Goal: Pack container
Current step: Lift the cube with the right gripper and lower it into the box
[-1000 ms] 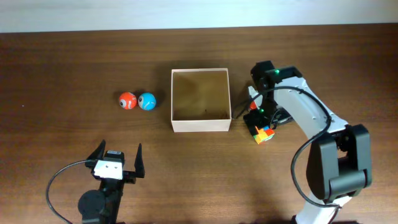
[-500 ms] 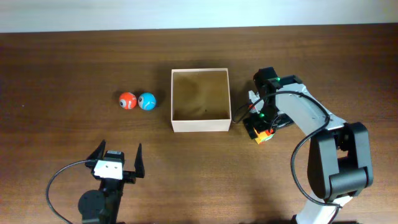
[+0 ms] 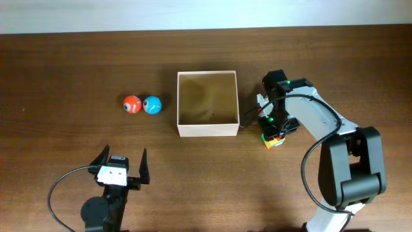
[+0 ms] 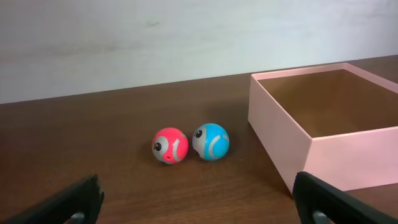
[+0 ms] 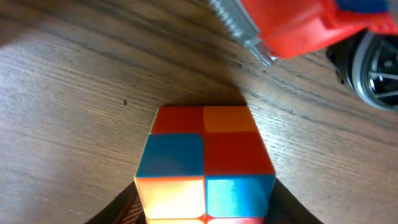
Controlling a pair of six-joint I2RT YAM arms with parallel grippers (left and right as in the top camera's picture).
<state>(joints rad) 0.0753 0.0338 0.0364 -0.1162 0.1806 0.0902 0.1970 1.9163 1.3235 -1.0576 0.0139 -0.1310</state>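
The container (image 3: 208, 130) is a square, shallow cardboard box with white walls and a tan inside, standing mid-table; it also shows at the right of the left wrist view (image 4: 348, 162). Just right of it, my right gripper (image 3: 273, 134) is shut on a small multicoloured puzzle cube (image 3: 275, 140). In the right wrist view the cube (image 5: 205, 162) fills the space between the dark fingers, with the right gripper (image 5: 205, 214) at the bottom edge. My left gripper (image 3: 122, 158) stands open near the front left (image 4: 199, 205), holding nothing.
A red ball (image 3: 132, 104) and a blue ball (image 3: 152, 104) lie side by side left of the box, and show ahead of the left gripper as red ball (image 4: 170, 145) and blue ball (image 4: 211, 141). A red toy car (image 5: 298, 25) sits just beyond the cube.
My right gripper has come down over the puzzle cube and shut on it. The left arm and the two balls have not moved.
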